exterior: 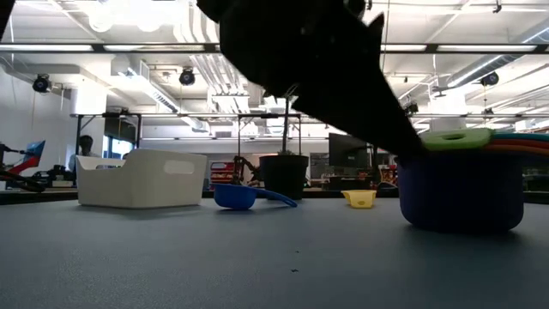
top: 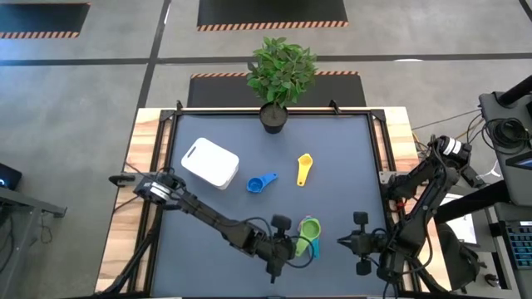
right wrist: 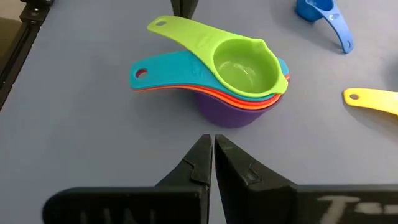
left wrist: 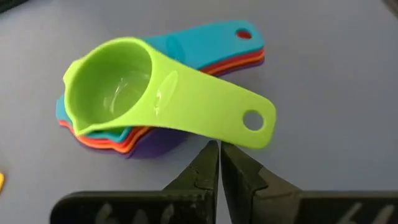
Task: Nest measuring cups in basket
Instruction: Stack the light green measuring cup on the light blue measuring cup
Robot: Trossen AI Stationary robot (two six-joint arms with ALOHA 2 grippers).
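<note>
Nearest the low camera: purple cup (exterior: 461, 190) at the bottom of a nested stack, sitting on the table (top: 332, 191) near its front edge, right of centre. Stack order bottom to top: purple, orange (left wrist: 252, 61), red (left wrist: 106, 144), teal (right wrist: 163, 65), green cup (left wrist: 124, 87) on top. The green handle is swung off-axis from the other handles.

Left gripper (left wrist: 219, 155) has its fingers pressed together, holding nothing. Its tips sit just beside the green handle, with no gap to it as far as the wrist view shows.

Right gripper (right wrist: 212, 149) also has its fingers together and empty. It is near the stack on the opposite side, pointing at it, with a clear gap.

Blue cup (top: 261, 183) and yellow cup (top: 304, 169) lie loose mid-table, apart from each other and well apart from the stack.

White basket (top: 209, 162) is at the back left, well apart from both grippers; I see no cups in it. Potted plant (top: 279, 75) at the back edge.
</note>
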